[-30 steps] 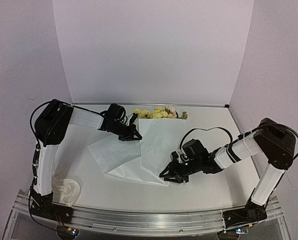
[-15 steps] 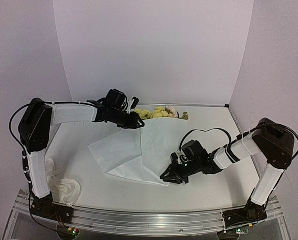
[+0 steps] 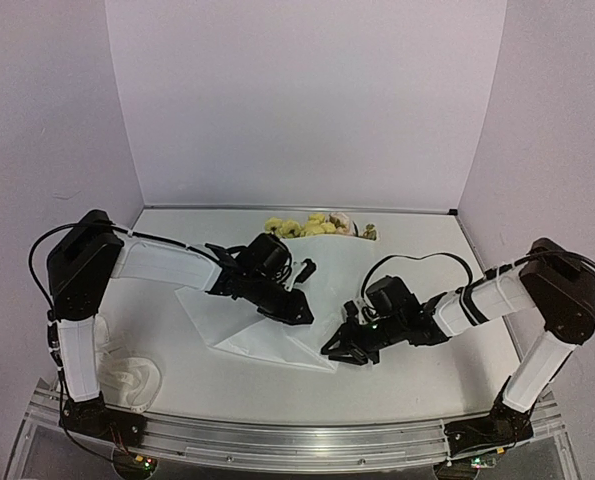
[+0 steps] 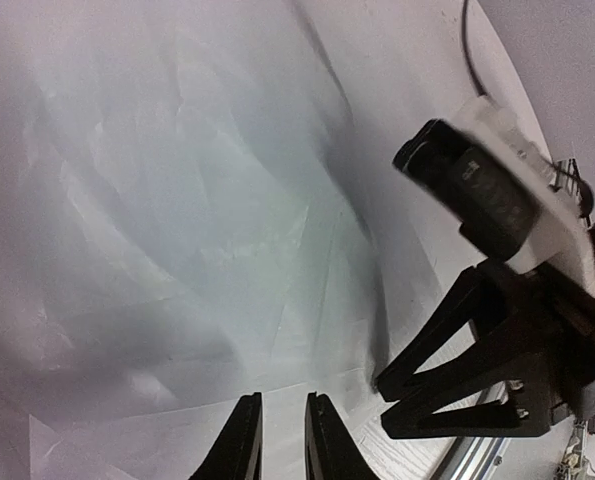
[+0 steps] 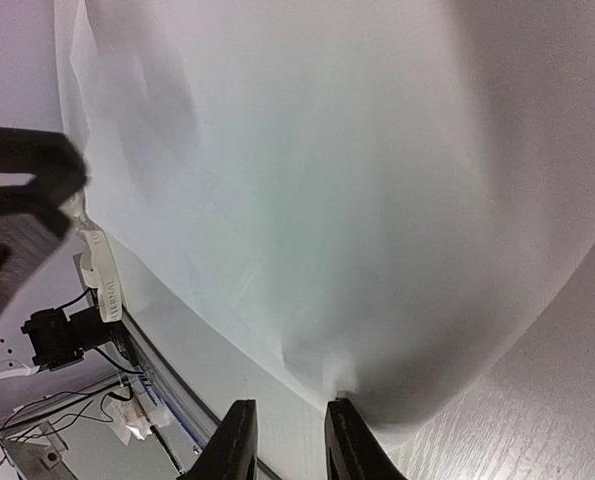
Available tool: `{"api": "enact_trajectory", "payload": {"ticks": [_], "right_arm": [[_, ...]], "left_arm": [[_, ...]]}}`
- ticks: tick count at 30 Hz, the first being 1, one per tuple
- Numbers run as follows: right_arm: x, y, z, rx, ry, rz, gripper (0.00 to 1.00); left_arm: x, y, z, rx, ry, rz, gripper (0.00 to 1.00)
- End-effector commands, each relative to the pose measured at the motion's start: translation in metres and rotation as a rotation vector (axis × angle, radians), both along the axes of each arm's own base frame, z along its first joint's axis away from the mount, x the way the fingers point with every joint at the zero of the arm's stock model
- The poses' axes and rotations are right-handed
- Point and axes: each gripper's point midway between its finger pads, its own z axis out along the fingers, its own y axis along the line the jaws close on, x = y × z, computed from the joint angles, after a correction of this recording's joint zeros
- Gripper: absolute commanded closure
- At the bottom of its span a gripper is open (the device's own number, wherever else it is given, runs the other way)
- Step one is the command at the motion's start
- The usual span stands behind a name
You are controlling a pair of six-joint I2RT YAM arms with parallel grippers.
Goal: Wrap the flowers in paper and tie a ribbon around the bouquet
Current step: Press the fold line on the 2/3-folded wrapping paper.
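Left tool (image 4: pixel 282 400) and right tool (image 5: pixel 293 405) stand narrowly parted over the paper (image 4: pixel 177 200); ribbon (image 5: pixel 105 285) lettering illegible.

The top external camera sits high and behind, looking down and forward over the bench (image 3: pixel 407 395) to the back wall (image 3: pixel 307 100). It stands far enough off to take in the left hand (image 3: pixel 299 310) and the right hand (image 3: pixel 335 352) together. Each wrist camera rides just behind its own hand and looks along the fingers, close over the paper (image 4: pixel 177 200). The left one catches the right hand (image 4: pixel 382 407) ahead of its fingers and off to their right. The right one catches the left hand (image 5: pixel 62 200) ahead and to its left. All three views share the paper lying between the hands.
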Motion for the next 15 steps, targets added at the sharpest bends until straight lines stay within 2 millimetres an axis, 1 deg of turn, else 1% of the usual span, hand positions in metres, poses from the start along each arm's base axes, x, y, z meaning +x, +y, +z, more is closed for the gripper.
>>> {"api": "enact_trajectory", "payload": {"ticks": [1,5,9,12,15], "right_arm": [[0.020,-0.003,0.025,0.018,-0.067,-0.050,0.75],[0.041,-0.005,0.034,0.031,-0.077,-0.104,0.75],[0.062,-0.006,0.038,0.030,-0.099,-0.156,0.74],[0.076,-0.007,0.037,0.026,-0.100,-0.183,0.74],[0.085,-0.009,0.027,0.012,-0.077,-0.206,0.76]], "left_arm": [[-0.004,-0.002,-0.012,-0.019,0.032,0.014,0.84],[-0.008,0.006,-0.032,0.013,0.048,0.030,0.85],[-0.009,0.012,-0.046,0.040,0.055,0.040,0.86],[-0.011,0.015,-0.053,0.053,0.065,0.046,0.87],[-0.012,0.018,-0.057,0.063,0.067,0.051,0.87]]}}
